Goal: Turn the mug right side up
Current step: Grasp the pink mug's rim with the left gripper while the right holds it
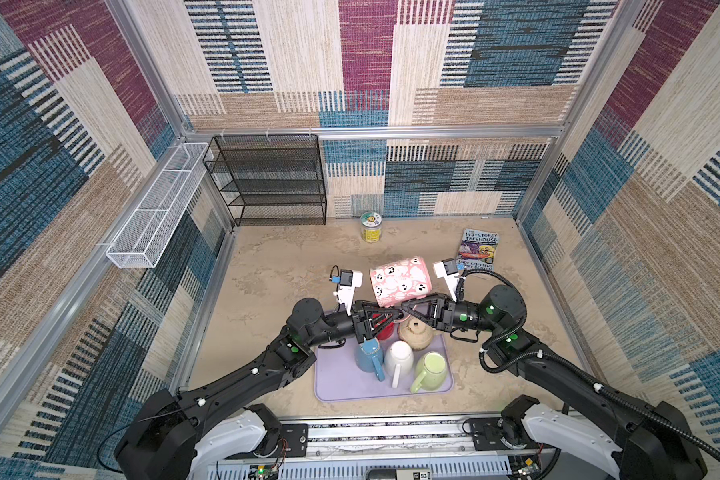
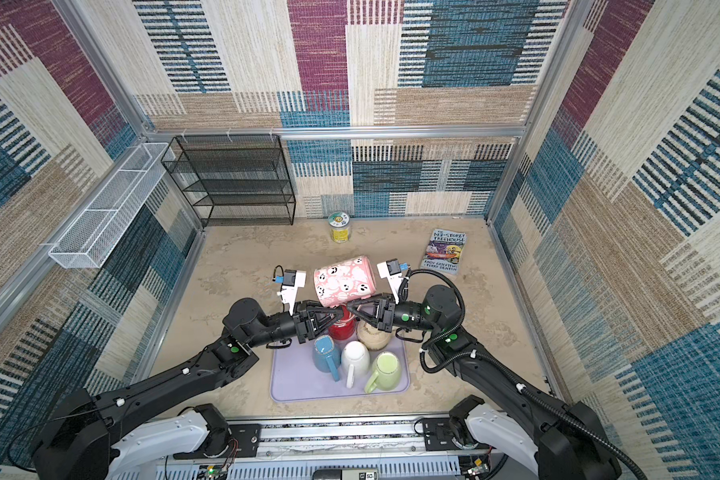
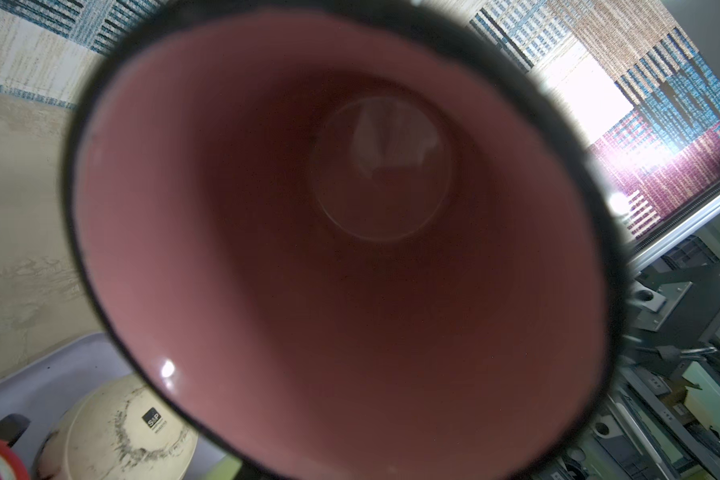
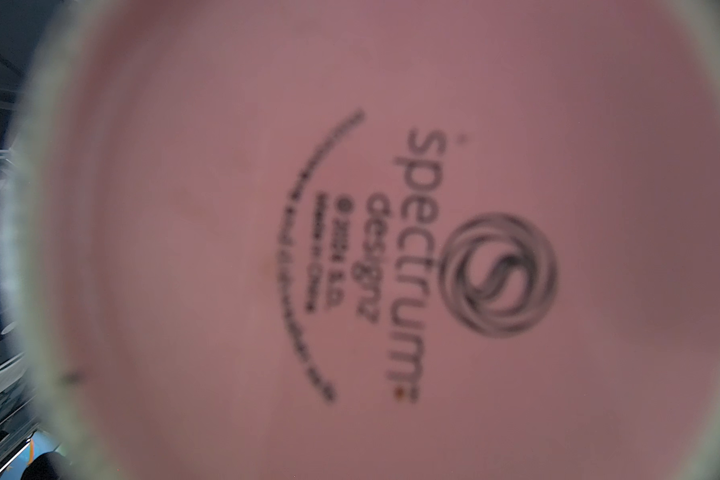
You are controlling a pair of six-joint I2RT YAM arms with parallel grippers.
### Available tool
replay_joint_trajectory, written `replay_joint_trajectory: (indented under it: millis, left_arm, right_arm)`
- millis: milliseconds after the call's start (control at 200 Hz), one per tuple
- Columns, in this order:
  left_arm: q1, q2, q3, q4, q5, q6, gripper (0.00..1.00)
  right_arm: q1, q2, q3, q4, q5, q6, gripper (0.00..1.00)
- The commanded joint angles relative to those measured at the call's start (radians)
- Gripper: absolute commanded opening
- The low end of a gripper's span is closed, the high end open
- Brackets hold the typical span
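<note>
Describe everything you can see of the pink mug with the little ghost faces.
The pink mug looks like glossy ceramic printed with white ghost faces. It lies on its side, held off the table near the far end of the lilac tray, mouth toward the left arm, base toward the right. Its inside is plain pink and empty; its base carries a black maker's stamp. The handle is partly hidden. The left gripper and right gripper meet at its near side; the right seems to grip it.
</note>
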Motion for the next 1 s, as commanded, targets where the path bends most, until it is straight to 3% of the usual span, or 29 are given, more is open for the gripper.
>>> replay_joint_trajectory:
  millis: [0,376,536,851,992]
  left_arm:
    - [0.000,0.008,0.014,0.087,0.009,-0.003,0.40]
    - [-0.006,0.029,0.026,0.106,0.025,-0.008,0.26]
    - [-0.007,0.040,0.028,0.113,0.033,-0.008,0.00]
    - [-0.007,0.039,0.022,0.112,0.016,-0.001,0.00]
    - [-0.008,0.025,0.007,0.108,-0.004,0.003,0.00]
  right_arm:
    - [0.001,0.005,-0.008,0.119,-0.053,0.011,0.00]
    - [0.001,0.021,-0.038,0.143,-0.054,0.012,0.00]
    - [0.001,0.028,-0.077,0.187,-0.053,0.024,0.00]
    - [0.002,0.035,-0.071,0.164,-0.045,-0.002,0.00]
    - [0.001,0.039,-0.070,0.149,-0.041,-0.019,0.19]
